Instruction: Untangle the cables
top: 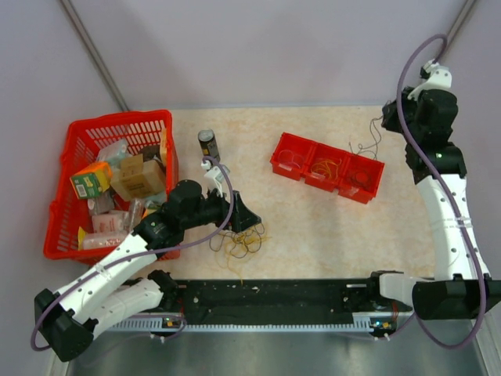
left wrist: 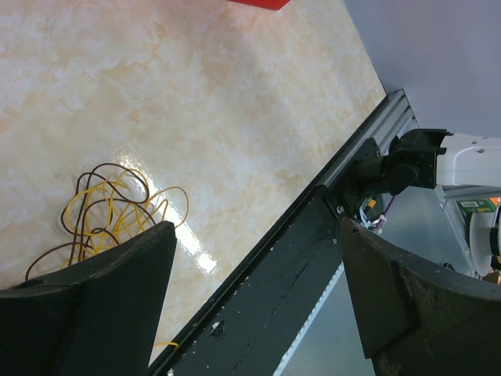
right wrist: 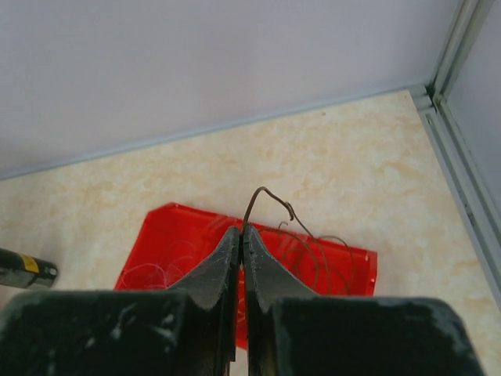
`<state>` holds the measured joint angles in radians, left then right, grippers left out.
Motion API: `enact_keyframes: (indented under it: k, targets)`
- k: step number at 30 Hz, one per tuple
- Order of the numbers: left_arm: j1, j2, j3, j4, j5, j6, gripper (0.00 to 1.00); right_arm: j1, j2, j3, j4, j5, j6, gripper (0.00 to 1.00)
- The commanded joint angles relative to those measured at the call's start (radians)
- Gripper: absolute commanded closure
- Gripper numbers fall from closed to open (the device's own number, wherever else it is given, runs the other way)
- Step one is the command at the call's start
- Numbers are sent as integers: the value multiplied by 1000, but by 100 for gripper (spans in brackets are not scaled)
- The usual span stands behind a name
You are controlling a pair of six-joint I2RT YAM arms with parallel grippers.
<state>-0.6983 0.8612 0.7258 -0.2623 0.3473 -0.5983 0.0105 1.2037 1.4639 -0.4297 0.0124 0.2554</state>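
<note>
A tangle of thin yellow-orange and dark brown cables lies on the table near the front edge. It also shows in the left wrist view. My left gripper is open and empty, just above and behind the tangle; its fingers are spread wide. My right gripper is shut on a dark brown cable, held up over the red three-compartment tray. In the top view that cable dangles above the tray's right end. Pale, yellow and dark cables lie in separate compartments.
A red basket full of packages stands at the left. A dark can stands beside it, also in the right wrist view. A black rail runs along the front edge, with walls behind and at the right.
</note>
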Motion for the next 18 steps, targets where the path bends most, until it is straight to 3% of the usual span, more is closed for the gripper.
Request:
enact_keyframes:
  k: [1, 10, 18]
  targets:
    - [2, -18, 35, 14, 4, 20, 10, -6, -46, -82, 78, 55, -1, 100]
    - [2, -4, 35, 29, 13, 15, 10, -6, -136, -152, 63, 173, -33, 100]
    - [2, 4, 34, 40, 27, 11, 10, -6, -211, -174, 34, 63, 2, 100]
